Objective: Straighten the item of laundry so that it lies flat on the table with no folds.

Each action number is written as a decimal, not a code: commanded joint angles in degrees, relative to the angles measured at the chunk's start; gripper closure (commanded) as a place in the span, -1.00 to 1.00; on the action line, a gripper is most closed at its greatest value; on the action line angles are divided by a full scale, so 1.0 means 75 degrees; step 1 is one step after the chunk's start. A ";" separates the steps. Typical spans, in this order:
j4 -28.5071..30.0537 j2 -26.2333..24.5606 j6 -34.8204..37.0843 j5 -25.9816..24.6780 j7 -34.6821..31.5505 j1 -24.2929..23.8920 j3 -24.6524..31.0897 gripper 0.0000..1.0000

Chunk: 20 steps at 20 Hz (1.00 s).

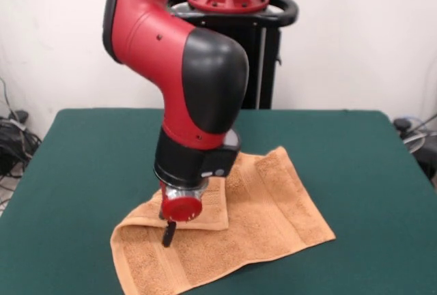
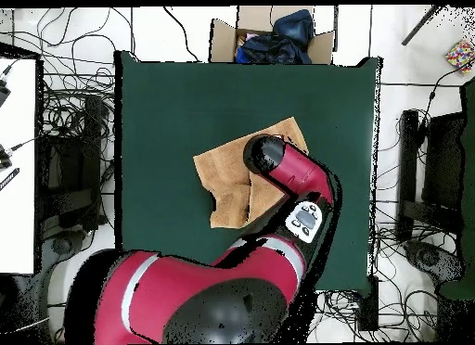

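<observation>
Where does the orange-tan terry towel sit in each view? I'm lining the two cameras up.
Front view: the orange-tan terry towel lies low and centre on the dark green felt table, one part folded over by the pincer.
Overhead view: towel just above centre, partly under the arm.
Shared landmark: the red and black arm's wrist above the towel.

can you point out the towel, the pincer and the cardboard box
towel (image 1: 273,206): front view, on the flat single layer right of the fold.
pincer (image 1: 168,233): front view, on the dark tip below the red wrist disc.
cardboard box (image 2: 223,37): overhead view, on its left flap beyond the table.
</observation>
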<state>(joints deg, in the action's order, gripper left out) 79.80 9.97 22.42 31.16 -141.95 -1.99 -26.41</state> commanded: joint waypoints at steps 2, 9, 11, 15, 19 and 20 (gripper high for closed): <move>-0.0822 -0.0533 0.1126 0.0649 -0.2592 0.0277 -0.0005 -1.00; -0.1041 -0.0705 0.1253 0.0924 -0.2666 0.0466 -0.0101 -1.00; -0.1075 -0.0681 0.1343 0.0955 -0.2639 0.0552 -0.0108 -1.00; -0.1113 -0.0660 0.1442 0.1009 -0.2675 0.0773 -0.0177 -1.00; -0.1036 -0.0508 0.1578 0.1024 -0.2654 0.0866 -0.0195 -1.00; -0.0999 -0.0456 0.1614 0.1025 -0.2630 0.0882 -0.0191 -1.00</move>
<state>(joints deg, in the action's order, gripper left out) 73.33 6.47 27.79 35.64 -142.79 3.45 -29.63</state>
